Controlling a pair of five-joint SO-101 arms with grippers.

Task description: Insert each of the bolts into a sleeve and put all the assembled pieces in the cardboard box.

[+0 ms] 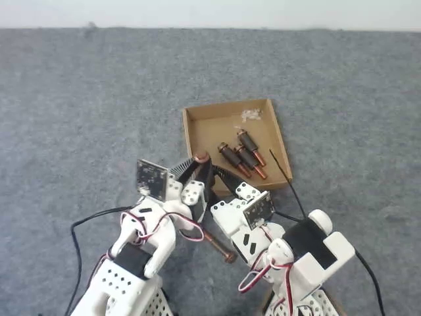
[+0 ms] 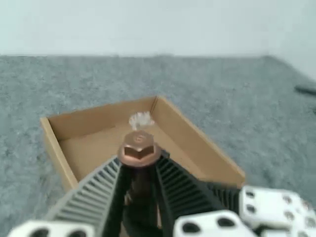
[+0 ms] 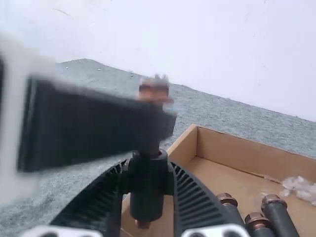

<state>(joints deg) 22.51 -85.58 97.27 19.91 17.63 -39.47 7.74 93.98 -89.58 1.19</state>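
Note:
An upright copper-headed bolt (image 1: 200,158) stands over the near left corner of the cardboard box (image 1: 227,105). My left gripper (image 1: 199,168) is shut on it just under the hex head (image 2: 139,147). A black sleeve (image 3: 146,190) sits around the bolt's lower shaft, and my right gripper (image 3: 146,182) is shut on that sleeve; a copper tip shows below it. The left gripper's dark finger (image 3: 94,126) crosses in front in the right wrist view. Three assembled pieces (image 1: 240,158) lie side by side in the box. A loose bolt (image 1: 219,247) lies on the carpet between the two arms.
Grey carpet covers the table. A tuft of white fluff (image 1: 250,115) lies at the box's far side. A thin black cable (image 1: 284,178) runs over the box's near right corner. Both arm bases crowd the near edge.

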